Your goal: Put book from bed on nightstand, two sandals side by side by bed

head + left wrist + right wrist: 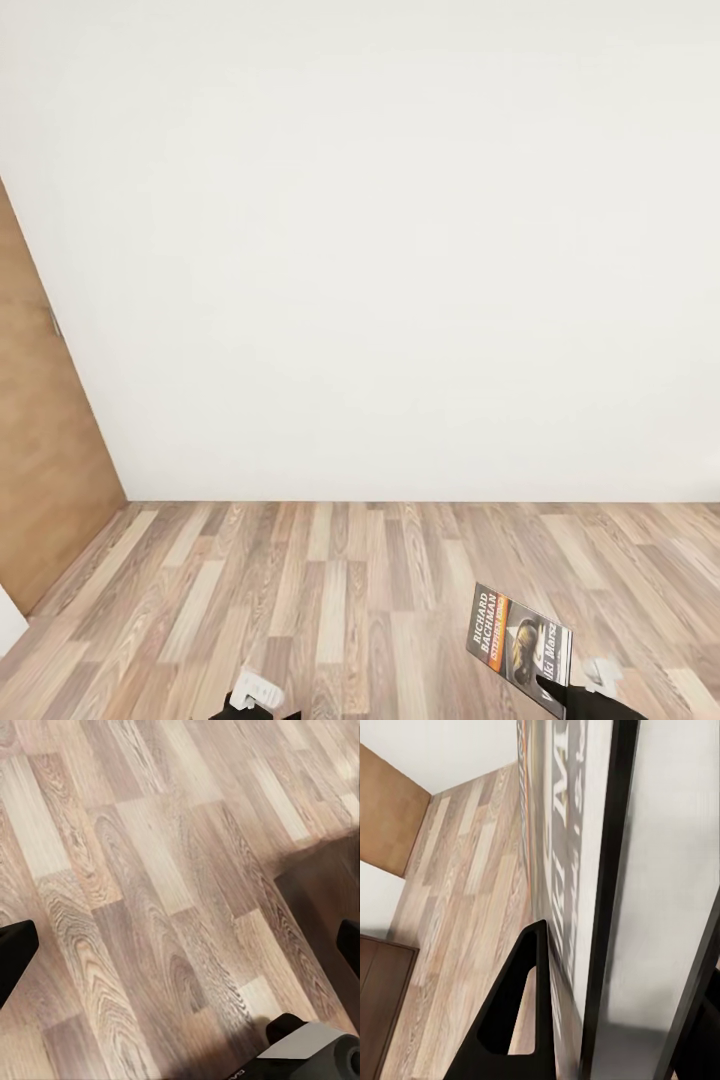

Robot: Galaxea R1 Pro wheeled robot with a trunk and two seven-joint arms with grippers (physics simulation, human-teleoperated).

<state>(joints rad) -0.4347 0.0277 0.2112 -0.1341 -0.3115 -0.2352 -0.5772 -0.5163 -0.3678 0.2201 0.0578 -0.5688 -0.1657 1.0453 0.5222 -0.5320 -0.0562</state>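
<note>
Book [520,647] in the right claw [556,690], held up tilted over the wood floor [350,600] at the lower right of the head view, its cover (orange band, white lettering) facing the camera. Up close, the right wrist view has a black finger [514,1020] pressed flat against the cover, clamped on the book's edge. The left claw [180,945] hangs empty above the planks, its fingers spread wide. Ahead stands a plain white wall [380,250], with a brown door [40,450] at the left.

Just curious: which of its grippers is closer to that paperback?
Right. The right gripper grips the book by its lower edge; the left gripper hangs off to the side, open.
</note>
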